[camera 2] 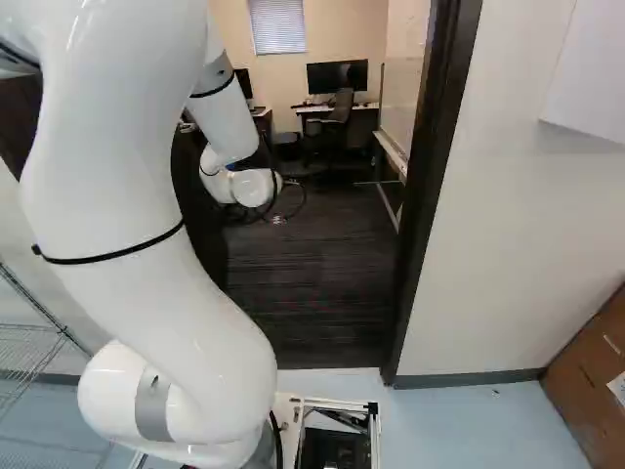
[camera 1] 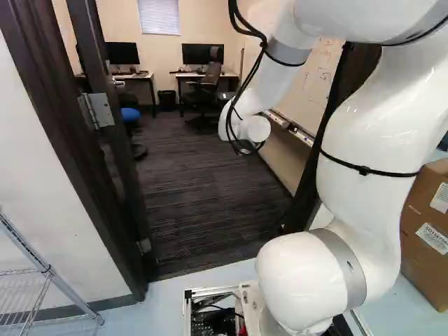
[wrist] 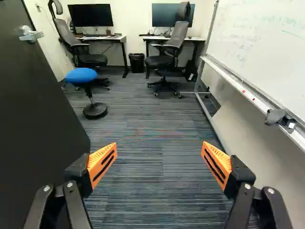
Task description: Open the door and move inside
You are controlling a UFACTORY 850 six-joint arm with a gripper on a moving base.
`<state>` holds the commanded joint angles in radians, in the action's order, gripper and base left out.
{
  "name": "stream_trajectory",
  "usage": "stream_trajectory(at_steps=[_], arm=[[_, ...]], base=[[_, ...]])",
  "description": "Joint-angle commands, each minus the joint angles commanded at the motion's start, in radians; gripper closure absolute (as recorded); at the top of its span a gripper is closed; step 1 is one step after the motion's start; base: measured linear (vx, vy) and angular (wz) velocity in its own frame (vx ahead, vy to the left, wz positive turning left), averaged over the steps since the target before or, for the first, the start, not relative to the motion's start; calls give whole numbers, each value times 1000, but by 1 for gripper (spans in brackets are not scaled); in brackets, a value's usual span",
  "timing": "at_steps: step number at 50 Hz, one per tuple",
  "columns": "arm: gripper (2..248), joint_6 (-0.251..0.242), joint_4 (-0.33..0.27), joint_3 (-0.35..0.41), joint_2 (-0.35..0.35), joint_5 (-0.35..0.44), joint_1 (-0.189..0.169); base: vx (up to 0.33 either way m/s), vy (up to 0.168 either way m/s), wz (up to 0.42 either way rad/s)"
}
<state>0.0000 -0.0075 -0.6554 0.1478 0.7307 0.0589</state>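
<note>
The dark door (camera 1: 124,150) stands swung inward at the left of the left base view, beside its hinge (camera 1: 98,110). Its lever handle (wrist: 31,35) and broad face (wrist: 35,109) show in the wrist view, to one side of the gripper (wrist: 159,157). The orange-padded fingers are wide open with only carpet visible between them, touching neither door nor handle. In both base views the gripper's fingers are hidden behind the white wrist (camera 2: 252,186), which reaches through the doorway. The dark door frame (camera 2: 427,195) rises to the right of the arm in the right base view.
Carpet (wrist: 157,129) stretches ahead. A blue stool (wrist: 81,75) stands past the door; office chairs (wrist: 176,38), desks and a bin (wrist: 137,62) are farther back. The whiteboard (wrist: 262,43) lines the other side. A wire rack (camera 1: 49,269) and cardboard boxes (camera 1: 427,227) flank the base outside.
</note>
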Motion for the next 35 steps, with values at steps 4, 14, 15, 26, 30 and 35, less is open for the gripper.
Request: stream_trajectory(at_steps=[4,14,15,26,30,35], arm=[[3,0,5,5,-5,0,-10],[3,0,8,8,-7,0,-16],[3,0,8,8,-7,0,-16],[3,0,8,8,-7,0,-16],[3,0,8,8,-7,0,-16],[3,0,8,9,-8,0,-16]], base=[[0,0,0],[0,0,0],[0,0,0],[0,0,0],[0,0,0],[0,0,0]])
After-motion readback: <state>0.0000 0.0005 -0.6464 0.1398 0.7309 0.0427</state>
